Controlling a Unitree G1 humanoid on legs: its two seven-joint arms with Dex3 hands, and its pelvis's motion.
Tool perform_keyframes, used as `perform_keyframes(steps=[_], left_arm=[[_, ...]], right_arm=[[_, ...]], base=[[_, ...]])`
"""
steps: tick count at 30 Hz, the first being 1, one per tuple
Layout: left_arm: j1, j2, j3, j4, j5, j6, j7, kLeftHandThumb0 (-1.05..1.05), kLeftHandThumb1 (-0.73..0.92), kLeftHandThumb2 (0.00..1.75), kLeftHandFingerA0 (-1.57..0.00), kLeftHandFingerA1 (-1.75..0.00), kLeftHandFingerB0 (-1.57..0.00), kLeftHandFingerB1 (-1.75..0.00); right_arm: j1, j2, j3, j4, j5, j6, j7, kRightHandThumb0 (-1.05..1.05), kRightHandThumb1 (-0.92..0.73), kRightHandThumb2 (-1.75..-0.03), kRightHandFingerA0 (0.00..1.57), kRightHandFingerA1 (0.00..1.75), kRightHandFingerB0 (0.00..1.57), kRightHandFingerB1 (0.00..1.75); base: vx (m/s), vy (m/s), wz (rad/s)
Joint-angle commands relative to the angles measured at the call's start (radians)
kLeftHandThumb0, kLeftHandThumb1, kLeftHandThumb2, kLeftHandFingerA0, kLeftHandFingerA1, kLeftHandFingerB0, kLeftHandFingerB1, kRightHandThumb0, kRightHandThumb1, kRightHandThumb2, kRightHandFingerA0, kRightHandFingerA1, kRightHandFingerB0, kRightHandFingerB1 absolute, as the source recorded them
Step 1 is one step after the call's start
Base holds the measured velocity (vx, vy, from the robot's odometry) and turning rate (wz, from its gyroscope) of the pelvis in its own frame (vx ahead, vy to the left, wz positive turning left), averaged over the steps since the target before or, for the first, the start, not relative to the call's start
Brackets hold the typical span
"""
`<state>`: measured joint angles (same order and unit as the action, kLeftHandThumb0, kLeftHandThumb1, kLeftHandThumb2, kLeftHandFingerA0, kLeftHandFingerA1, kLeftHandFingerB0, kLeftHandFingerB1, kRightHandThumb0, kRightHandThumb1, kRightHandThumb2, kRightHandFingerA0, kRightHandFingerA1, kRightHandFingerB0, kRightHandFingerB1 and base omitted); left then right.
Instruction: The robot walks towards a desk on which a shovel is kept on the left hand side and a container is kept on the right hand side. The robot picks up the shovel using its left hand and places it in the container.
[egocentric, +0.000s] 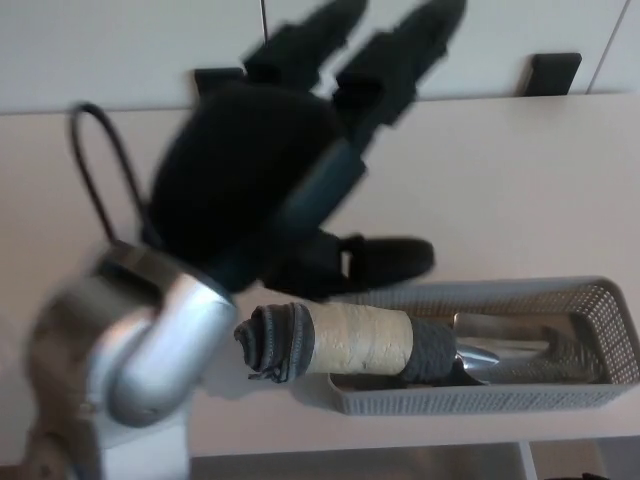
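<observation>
- The left hand (270, 170) is blurred, its fingers (390, 55) spread apart and empty, thumb (385, 260) stretched to the right.
- The shovel (400, 345) lies below the thumb, clear of every finger.
- Its blade rests inside the container (600, 390); the wrapped handle juts over the container's left end.
- The container sits near the front edge of the desk (520, 190).

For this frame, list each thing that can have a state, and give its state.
Left hand: open, empty, raised above the desk.
Shovel: lying in the container, handle sticking out over its left end.
Container: on the desk, holding the shovel.
Right hand: barely in view at the bottom edge.
</observation>
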<state>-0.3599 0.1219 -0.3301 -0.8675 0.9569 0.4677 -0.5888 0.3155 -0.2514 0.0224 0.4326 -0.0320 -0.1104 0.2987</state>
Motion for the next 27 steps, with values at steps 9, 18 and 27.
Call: perform_keyframes(steps=[9,18,27], left_arm=[[0.103,0.273,1.252,-0.059,-1.411,0.230,-0.675,-0.90,0.52,0.90,0.00,0.00,0.00,-0.10],[0.577,0.382,1.565,0.344,-1.564,0.050,-1.026,-0.85,0.46,0.98,-0.07,-0.06,-0.05,-0.25],[0.829,0.426,1.499,0.504,-1.662,-0.203,-1.026,-0.88,0.56,0.97,-0.04,-0.17,-0.09,-0.13]], right_arm=[[0.029,-0.041,-0.021,0.073,0.008,-0.058,0.023,0.04,-0.56,-0.56,0.72,0.62,0.50,0.51],[0.003,-0.031,-0.028,0.097,0.007,-0.042,0.002,0.02,-0.57,-0.56,0.69,0.59,0.50,0.49],[0.018,-0.027,-0.030,0.105,0.008,-0.044,-0.004,0.02,-0.58,-0.56,0.68,0.59,0.49,0.49]], base=[[0.00,0.000,0.00],[0.00,0.000,0.00],[0.00,0.000,0.00]])
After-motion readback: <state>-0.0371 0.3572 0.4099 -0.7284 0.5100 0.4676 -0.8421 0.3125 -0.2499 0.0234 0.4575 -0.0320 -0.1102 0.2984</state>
